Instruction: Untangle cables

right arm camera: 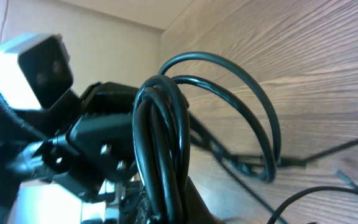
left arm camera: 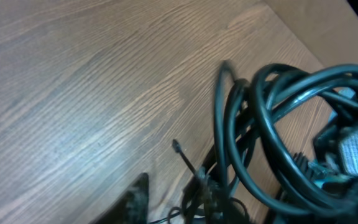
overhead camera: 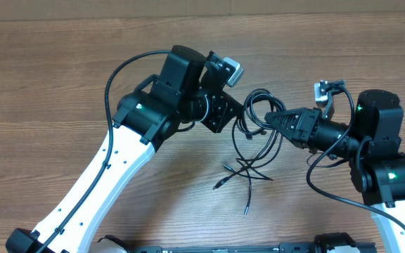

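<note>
The cables [overhead camera: 253, 149] are thin black cords in a tangled bundle at the table's middle, with loose plug ends [overhead camera: 220, 185] trailing toward the front. My right gripper [overhead camera: 271, 118] is shut on several loops of the bundle, which rise above its jaws in the right wrist view [right arm camera: 166, 124]. My left gripper [overhead camera: 239, 121] faces it from the left, right against the bundle. In the left wrist view its jaws [left arm camera: 173, 200] stand apart with bare wood and one thin strand between them. One blurred fingertip [left arm camera: 207, 191] is in among the cords [left arm camera: 260, 112].
The wooden table [overhead camera: 62, 63] spreads all round. The two gripper heads are only a few centimetres apart over the bundle. The left arm's camera block [right arm camera: 36, 62] fills the left of the right wrist view. A thick arm wire [overhead camera: 111, 84] loops beside the left arm.
</note>
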You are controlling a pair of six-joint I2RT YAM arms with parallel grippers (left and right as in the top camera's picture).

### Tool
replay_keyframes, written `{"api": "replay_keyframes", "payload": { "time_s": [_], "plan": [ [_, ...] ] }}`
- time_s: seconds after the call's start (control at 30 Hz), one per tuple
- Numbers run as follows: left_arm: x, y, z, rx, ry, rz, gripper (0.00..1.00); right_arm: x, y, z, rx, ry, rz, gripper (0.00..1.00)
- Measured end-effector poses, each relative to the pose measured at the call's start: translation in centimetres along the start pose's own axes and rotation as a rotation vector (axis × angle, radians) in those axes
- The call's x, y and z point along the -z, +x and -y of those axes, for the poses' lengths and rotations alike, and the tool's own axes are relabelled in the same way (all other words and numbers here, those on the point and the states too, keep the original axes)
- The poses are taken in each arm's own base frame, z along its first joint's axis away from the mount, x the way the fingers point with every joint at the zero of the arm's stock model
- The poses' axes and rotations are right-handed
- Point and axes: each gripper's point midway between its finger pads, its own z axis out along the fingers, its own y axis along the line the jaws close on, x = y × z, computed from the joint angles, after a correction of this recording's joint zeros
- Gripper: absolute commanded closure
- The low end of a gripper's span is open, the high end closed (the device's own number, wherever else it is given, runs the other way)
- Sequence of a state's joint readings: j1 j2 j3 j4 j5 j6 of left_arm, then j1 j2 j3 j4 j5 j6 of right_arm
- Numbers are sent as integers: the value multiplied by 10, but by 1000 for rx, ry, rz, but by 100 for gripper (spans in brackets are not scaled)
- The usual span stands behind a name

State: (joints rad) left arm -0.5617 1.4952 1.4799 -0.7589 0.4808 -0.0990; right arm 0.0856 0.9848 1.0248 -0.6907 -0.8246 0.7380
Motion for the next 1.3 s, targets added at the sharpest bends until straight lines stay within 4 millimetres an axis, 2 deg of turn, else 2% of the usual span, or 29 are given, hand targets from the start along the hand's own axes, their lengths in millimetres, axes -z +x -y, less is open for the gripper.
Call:
{"api": "replay_keyframes", "payload": {
  "time_s": [0.1,0.17,0.37,0.5,1.0,1.07,1.23,1.3],
  "plan": [
    [0,0,0,2,-2,0,56,0,-7,7,-14,38,39,96],
    [0,0,0,6,-2,0,55,1,-11,10,-26,57,63,96],
    [0,-1,1,2,3,6,55,0,-17,13,-47,74,92,96],
    [0,-2,1,2,3,7,55,-2,-19,6,-33,39,86,96],
    [0,-3,1,-2,4,13,59,-2,-11,-11,-55,-50,22,96],
    [0,-5,1,-4,4,18,62,-2,-11,-12,-58,-53,19,96],
    [-1,-8,4,-15,10,31,84,-2,-9,-13,-64,-59,11,96],
    [-2,-8,7,-22,14,32,87,-2,-9,-14,-64,-61,9,96]
  ]
}}
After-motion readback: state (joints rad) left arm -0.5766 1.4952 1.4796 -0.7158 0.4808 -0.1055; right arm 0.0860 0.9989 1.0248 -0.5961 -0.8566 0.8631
